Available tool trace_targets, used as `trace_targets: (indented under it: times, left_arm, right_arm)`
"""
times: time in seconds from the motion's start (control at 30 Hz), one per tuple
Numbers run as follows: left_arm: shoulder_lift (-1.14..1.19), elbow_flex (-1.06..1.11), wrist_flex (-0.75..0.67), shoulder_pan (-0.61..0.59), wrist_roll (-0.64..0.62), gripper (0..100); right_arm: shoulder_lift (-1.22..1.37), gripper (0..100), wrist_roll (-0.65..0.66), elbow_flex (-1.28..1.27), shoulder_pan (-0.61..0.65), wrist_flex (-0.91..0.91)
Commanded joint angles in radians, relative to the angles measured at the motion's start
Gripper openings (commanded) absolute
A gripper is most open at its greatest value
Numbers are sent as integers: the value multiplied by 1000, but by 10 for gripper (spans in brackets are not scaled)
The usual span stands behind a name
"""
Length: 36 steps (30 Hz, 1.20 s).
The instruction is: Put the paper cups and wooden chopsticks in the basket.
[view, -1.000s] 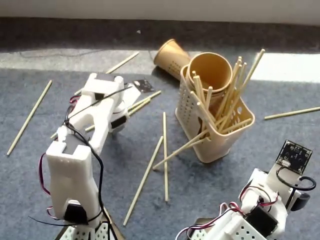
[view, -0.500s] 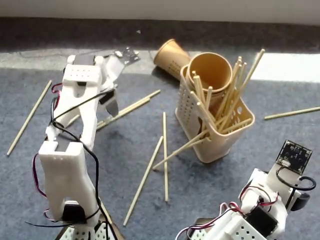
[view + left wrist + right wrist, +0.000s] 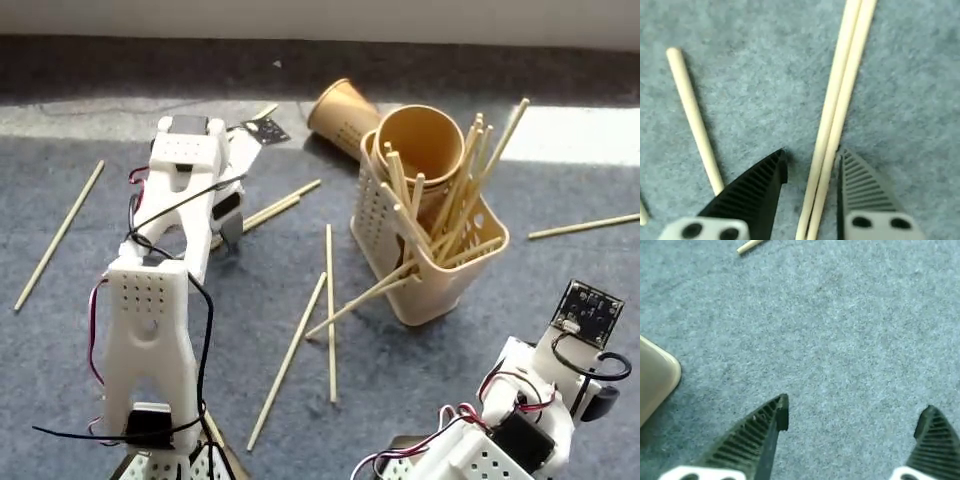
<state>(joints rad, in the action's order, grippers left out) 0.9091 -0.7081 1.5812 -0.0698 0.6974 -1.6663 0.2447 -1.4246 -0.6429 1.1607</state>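
Slippage threatens: the left gripper [image 3: 812, 151], jaws partly open astride the paired chopsticks [image 3: 846, 80] and gripping nothing, could pinch only one.

We see a beige basket [image 3: 450, 285] holding chopsticks [image 3: 455, 200] and a paper cup [image 3: 425, 135]; another cup [image 3: 338, 112] lies tipped behind it, loose chopsticks [image 3: 331, 310] strewn around.

Around the middle of the table's [image 3: 40, 380] depth, a chopstick pair [image 3: 839, 100] is being straddled by the left gripper [image 3: 812, 152], left of the basket [image 3: 445, 285] holding a cup [image 3: 420, 138].
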Motion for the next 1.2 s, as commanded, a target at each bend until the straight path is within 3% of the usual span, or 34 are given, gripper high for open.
trace_targets:
  times: [0.0, 0.1, 0.23, 0.5, 0.63, 0.87, 1.17]
  left_arm:
    - [10, -243, 121, -15, -2, 21]
    - [8, -410, 183, -12, -18, 3]
    - [-33, -628, 186, -16, -152, 4]
    - [-314, -974, 132, 50, -628, 4]
    - [-558, -929, -29, 220, -764, 5]
    - [-753, -760, -150, 696, -888, 5]
    - [-700, -455, -370, 846, -890, 5]
  right_arm:
    - [-8, 382, 11, 5, -5, 4]
    - [-8, 382, 11, 5, -5, 4]
    - [-8, 382, 11, 4, -5, 4]
    - [-7, 382, 9, 4, -4, 4]
    - [-5, 382, 8, 4, -4, 4]
    - [-8, 382, 6, -12, 13, 1]
    - [-8, 382, 8, -30, 41, -4]
